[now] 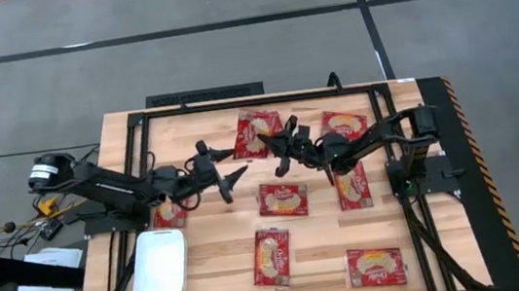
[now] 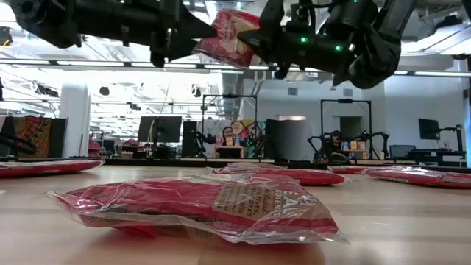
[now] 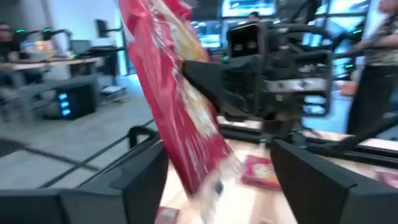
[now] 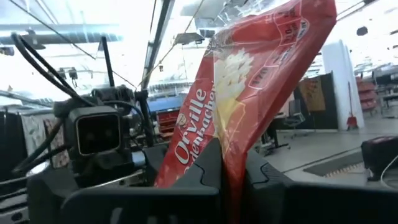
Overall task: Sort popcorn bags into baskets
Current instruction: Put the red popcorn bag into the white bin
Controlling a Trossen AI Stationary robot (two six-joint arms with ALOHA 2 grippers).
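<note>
Right wrist view: popcorn bag (image 4: 249, 93) pinched between right fingers (image 4: 205, 165).

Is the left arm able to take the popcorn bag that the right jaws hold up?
Probably yes. The left gripper is open and close to the popcorn bag, which hangs free in the air from the right gripper; nothing stands between them.

floor (image 1: 224, 3): grey, dark seams | ceiling lights (image 2: 88, 66): bright strips | monitors (image 2: 158, 129): dark, on far desks
</note>
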